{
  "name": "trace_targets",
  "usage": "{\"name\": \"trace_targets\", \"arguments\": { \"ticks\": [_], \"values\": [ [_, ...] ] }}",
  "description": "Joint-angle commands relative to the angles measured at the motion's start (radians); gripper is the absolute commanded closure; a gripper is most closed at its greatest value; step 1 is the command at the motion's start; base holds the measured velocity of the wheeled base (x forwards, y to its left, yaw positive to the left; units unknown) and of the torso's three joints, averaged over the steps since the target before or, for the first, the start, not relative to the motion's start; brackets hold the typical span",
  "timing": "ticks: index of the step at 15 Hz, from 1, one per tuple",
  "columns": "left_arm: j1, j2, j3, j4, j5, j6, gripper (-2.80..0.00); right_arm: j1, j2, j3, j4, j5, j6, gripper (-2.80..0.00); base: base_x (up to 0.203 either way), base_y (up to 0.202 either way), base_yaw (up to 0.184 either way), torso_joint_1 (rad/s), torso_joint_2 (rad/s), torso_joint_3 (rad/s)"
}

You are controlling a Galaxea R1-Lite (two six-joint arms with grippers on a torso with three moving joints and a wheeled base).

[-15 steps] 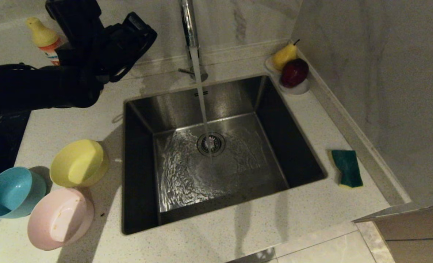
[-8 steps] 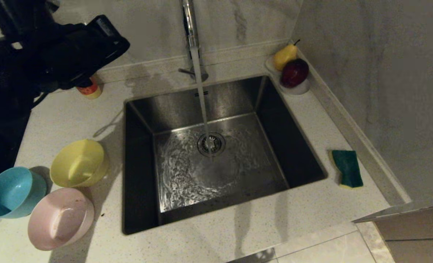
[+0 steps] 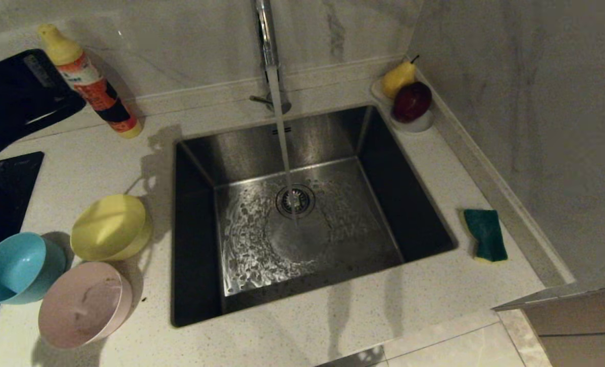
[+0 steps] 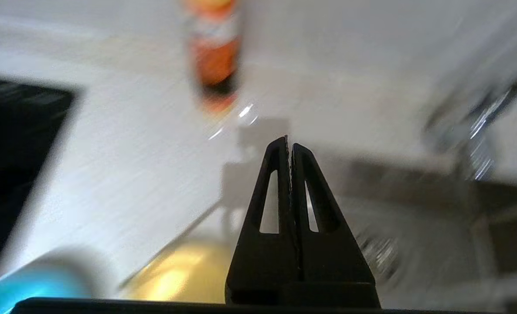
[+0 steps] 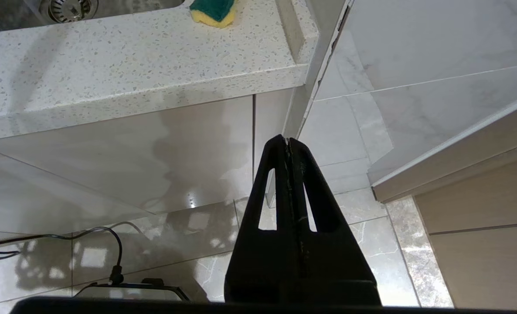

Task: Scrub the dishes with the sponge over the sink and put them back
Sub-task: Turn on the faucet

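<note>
Our left pincer [image 4: 289,144] has its two slotted black fingers pressed flat together, with nothing between them, and hangs above the speckled stone counter [image 3: 292,326] on the side left of the sink [image 3: 302,224]; in the head view only part of the dark arm [image 3: 11,97] shows at the far left edge. Below this pincer we see the yellow bowl [image 4: 180,274] and, further out to the side, the light blue bowl [image 4: 36,283], both smooth round plastic. The pink bowl [image 3: 84,304], dull and smeared with brown inside, sits touching the blue one, nearest our body. Beyond the pincer stands a slim orange bottle [image 4: 212,52] with a pale yellow cap; its label is too blurred for us to read.

The sink is a square steel basin, its floor rippled with water that falls from the chrome tap [image 3: 267,41] onto the round drain strainer [image 3: 295,200].

Our right pincer [image 5: 288,144], likewise closed and empty, hangs low before the cabinet front, over glossy floor tiles. The sponge [image 5: 212,11], green scouring face on yellow foam, lies up on the counter well above and beyond it, right of the sink. A pear [image 3: 398,77] and a dark red apple [image 3: 411,101] rest in a white dish at the back corner.
</note>
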Motion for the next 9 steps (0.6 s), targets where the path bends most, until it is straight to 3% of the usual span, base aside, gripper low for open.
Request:
{"name": "trace_targets", "arguments": {
  "ticks": [1,4,9],
  "values": [
    [0.001,-0.217,0.110,0.115,0.014,0.041,0.00,0.000,0.000,0.001,-0.001,0.002,0.000,0.00,0.000,0.000,0.000,0.000,0.00,0.000],
    [0.042,-0.294,0.171,0.242,0.135,0.093,0.00,0.000,0.000,0.001,-0.001,0.000,0.000,0.00,0.000,0.000,0.000,0.000,0.00,0.000],
    [0.268,-0.216,0.174,0.293,0.172,0.070,0.00,0.000,0.000,-0.001,-0.001,0.000,0.000,0.00,0.000,0.000,0.000,0.000,0.00,0.000]
  ]
}}
